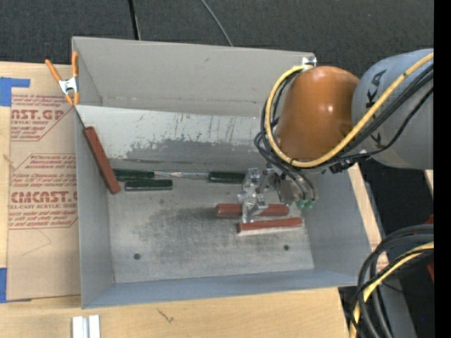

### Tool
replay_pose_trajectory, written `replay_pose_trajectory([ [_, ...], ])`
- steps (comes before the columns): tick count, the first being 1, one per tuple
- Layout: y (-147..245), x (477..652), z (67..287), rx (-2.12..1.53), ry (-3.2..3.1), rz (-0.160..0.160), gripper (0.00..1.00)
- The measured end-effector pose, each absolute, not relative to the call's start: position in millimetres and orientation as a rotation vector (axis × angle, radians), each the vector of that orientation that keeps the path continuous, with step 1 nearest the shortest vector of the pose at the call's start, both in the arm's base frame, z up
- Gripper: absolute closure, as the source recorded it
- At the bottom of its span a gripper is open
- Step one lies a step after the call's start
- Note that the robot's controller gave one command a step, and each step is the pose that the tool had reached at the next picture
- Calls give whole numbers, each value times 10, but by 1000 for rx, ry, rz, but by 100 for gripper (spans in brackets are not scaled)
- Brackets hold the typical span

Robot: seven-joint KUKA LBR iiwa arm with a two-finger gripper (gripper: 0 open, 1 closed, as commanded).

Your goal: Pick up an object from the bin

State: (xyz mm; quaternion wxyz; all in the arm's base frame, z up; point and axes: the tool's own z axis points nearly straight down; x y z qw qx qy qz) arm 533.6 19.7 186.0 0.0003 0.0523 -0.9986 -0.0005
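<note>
Comes in from the right edge of the frame as a thick grey arm (pixel 405 111), bent downward. Ends at the wrist in a rounded orange cover (pixel 313 111), upper right of centre — looped round by yellow and black cables (pixel 269 115). Hangs a small metal gripper (pixel 259 199) below the cover, just right of the frame's middle, pointing down.

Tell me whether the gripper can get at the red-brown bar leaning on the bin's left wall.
Probably yes. The red-brown bar lies uncovered, with only green-handled tools beside it. The gripper sits across the bin, whose wall behind the bar may crowd the grasp.
</note>
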Motion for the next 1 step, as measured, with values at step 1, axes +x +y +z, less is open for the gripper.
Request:
replay_pose_trajectory([
  [1, 264, 5367, 2170, 150, -3138, -1, 100],
])
